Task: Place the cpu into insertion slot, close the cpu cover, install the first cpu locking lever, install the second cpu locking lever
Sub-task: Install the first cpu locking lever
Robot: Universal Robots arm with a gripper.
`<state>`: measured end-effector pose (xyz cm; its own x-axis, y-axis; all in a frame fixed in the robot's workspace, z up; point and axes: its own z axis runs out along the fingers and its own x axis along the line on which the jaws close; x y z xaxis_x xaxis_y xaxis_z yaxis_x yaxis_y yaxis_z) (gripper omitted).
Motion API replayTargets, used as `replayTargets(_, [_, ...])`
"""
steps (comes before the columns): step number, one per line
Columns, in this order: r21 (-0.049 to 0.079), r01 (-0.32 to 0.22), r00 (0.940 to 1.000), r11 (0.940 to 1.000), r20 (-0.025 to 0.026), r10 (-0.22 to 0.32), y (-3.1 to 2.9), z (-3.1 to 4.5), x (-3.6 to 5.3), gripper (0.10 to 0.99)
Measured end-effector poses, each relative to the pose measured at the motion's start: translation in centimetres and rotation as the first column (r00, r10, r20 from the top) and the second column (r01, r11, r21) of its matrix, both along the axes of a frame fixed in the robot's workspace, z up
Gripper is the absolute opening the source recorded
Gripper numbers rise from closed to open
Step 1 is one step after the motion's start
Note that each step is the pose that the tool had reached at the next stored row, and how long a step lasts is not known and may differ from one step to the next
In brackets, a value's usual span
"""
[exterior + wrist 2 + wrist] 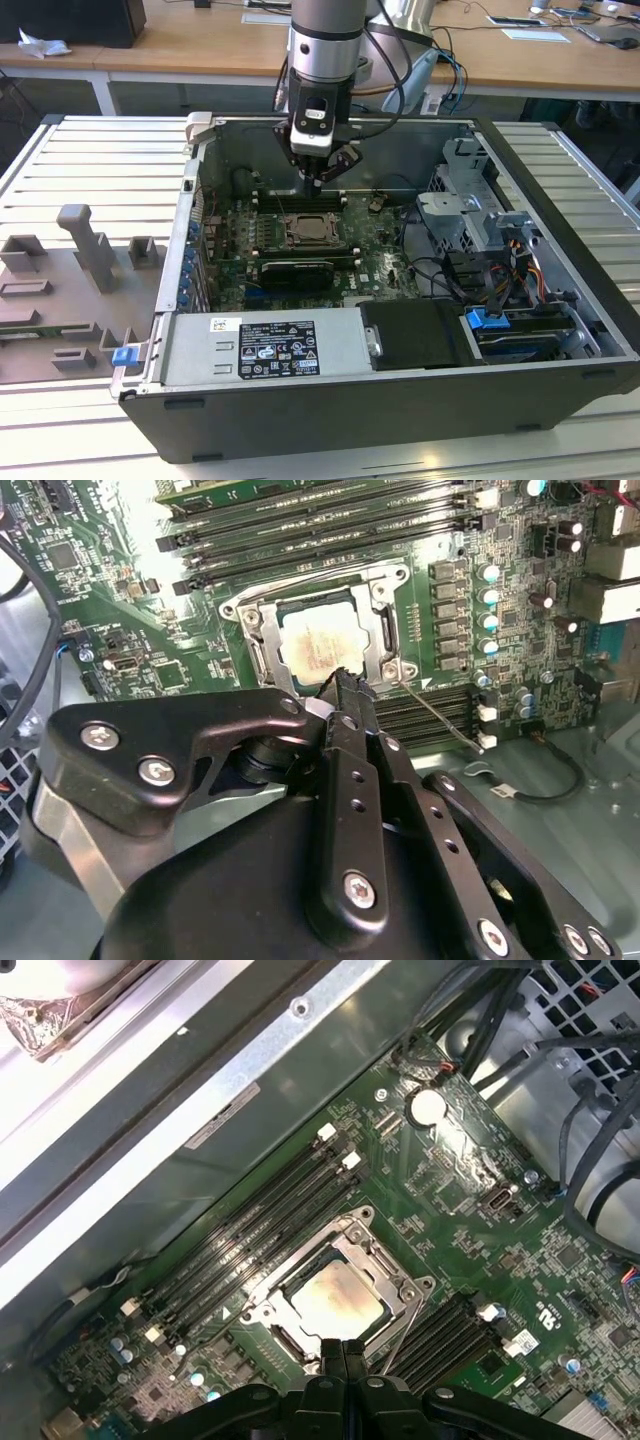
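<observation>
2 fingers (332, 1362) meet above the seated cpu (337, 1300).

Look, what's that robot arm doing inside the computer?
The arm's claw is down inside the open computer, right at the edge of the slot. The cpu already sits in the slot, and the metal cover lies down around it. The claw is shut and holds nothing. A thin lever sticks out sideways from the slot's corner, so it doesn't look locked yet.
</observation>
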<state>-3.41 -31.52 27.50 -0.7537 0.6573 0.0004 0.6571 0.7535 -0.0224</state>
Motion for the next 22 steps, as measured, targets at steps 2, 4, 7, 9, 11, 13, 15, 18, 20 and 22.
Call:
replayTargets(2, [0.000,-0.010,1.0000,1.0000,0.0000,0.010,0.00,0.00,0.00,0.106])
replayTargets(4, [0.000,-0.019,0.9998,0.9998,-0.0001,0.019,0.00,0.00,0.00,0.106])
replayTargets(7, [0.000,-0.036,0.9993,0.9993,0.0000,0.036,0.00,0.00,0.00,0.106])
replayTargets(9, [0.000,-0.056,0.9984,0.9984,0.0000,0.056,0.00,0.00,0.00,0.106])
replayTargets(11, [0.000,-0.077,0.9971,0.9971,-0.0001,0.077,0.00,0.00,0.00,0.106])
replayTargets(13, [0.000,-0.093,0.9956,0.9956,0.0000,0.093,0.00,0.00,0.00,0.106])
replayTargets(15, [0.000,-0.113,0.9936,0.9936,0.0000,0.113,0.00,0.00,0.00,0.106])
replayTargets(18, [0.000,-0.200,0.9799,0.9799,0.0001,0.200,0.00,-0.01,0.00,0.106])
replayTargets(20, [0.000,-0.264,0.9645,0.9645,0.0001,0.264,0.00,-0.02,0.00,0.106])
replayTargets(22, [0.000,-0.304,0.9528,0.9528,0.0002,0.304,0.00,-0.03,0.00,0.106])
